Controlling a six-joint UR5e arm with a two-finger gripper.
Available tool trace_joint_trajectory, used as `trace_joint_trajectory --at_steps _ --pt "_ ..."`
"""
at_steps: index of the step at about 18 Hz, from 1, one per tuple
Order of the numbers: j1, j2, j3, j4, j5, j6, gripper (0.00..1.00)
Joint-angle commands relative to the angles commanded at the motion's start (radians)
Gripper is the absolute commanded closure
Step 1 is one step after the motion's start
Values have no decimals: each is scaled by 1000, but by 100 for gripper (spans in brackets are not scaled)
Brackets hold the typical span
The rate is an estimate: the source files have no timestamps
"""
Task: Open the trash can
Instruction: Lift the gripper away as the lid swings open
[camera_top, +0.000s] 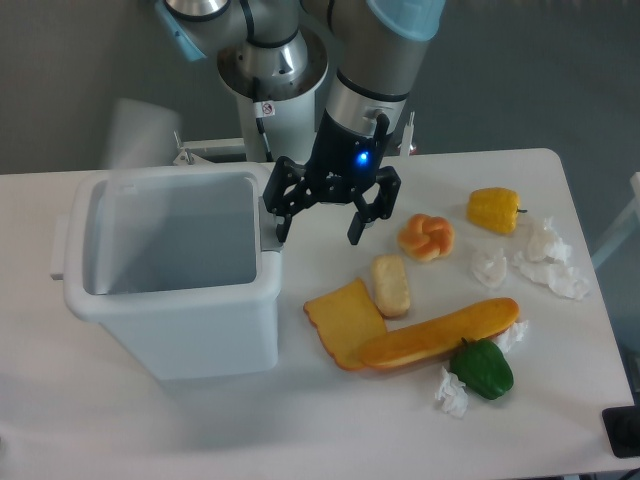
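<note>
The trash can (180, 320), a large white plastic bin, stands on the left of the table with its inside showing. Its lid (140, 132) is swung up at the left side and looks blurred. My gripper (318, 228) is open, just right of the bin's right rim. Its left finger (281, 222) hangs over the grey push tab (269, 240) on that rim; I cannot tell whether they touch. Nothing is held between the fingers.
Right of the bin lie a toast slice (344, 320), a small bread roll (391, 285), a long baguette (440, 333), a green pepper (484, 369), a knotted bun (426, 237), a yellow pepper (494, 209) and several crumpled tissues (547, 262).
</note>
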Motion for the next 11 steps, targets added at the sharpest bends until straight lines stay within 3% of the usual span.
trace_joint_trajectory --at_steps 11 --pt "54 2 58 6 2 47 0"
